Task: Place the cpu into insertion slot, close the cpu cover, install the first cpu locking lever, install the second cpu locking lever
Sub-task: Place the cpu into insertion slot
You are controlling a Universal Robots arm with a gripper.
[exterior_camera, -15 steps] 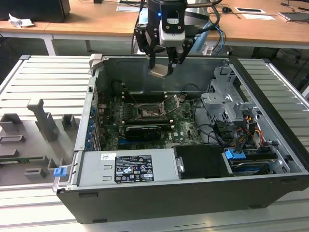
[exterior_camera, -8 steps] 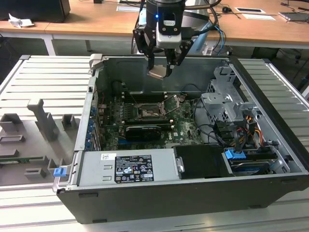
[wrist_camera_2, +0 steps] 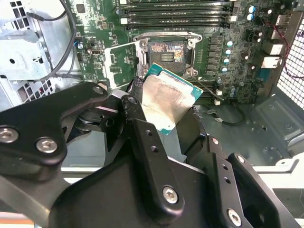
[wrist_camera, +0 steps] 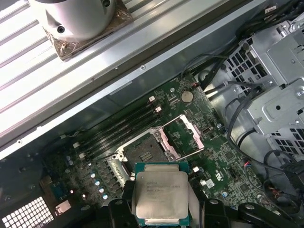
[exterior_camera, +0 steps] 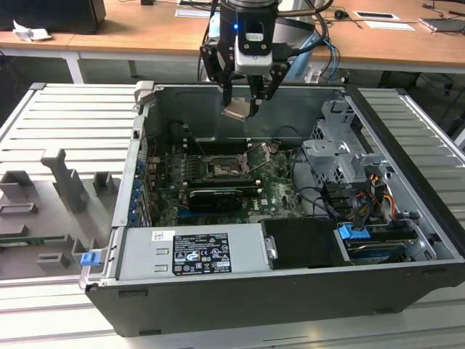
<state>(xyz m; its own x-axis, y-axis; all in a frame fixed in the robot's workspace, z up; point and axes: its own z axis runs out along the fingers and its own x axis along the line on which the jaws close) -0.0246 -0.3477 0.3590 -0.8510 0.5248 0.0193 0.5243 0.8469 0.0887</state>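
Note:
My gripper (exterior_camera: 242, 107) hangs above the open computer case, near its back wall, shut on the cpu (exterior_camera: 237, 110). In both wrist views the cpu (wrist_camera_2: 166, 102) (wrist_camera: 160, 192) is a silver-topped square chip with a green edge, pinched between the black fingers (wrist_camera_2: 142, 137). It is held tilted, well above the motherboard. The insertion slot (exterior_camera: 220, 169) (wrist_camera_2: 168, 51) (wrist_camera: 142, 151) lies below with its dark pin field bare. The cpu cover (wrist_camera_2: 121, 64) (wrist_camera: 184, 135) is swung open, standing beside the slot on its hinge.
Long black memory slots (wrist_camera_2: 175, 14) run beside the socket. A metal drive cage (exterior_camera: 341, 156) with cables fills the exterior view's right of the case. A power supply (exterior_camera: 192, 251) sits along the front and a black card (exterior_camera: 214, 198) lies mid-board. Grey fixtures (exterior_camera: 65, 182) stand outside.

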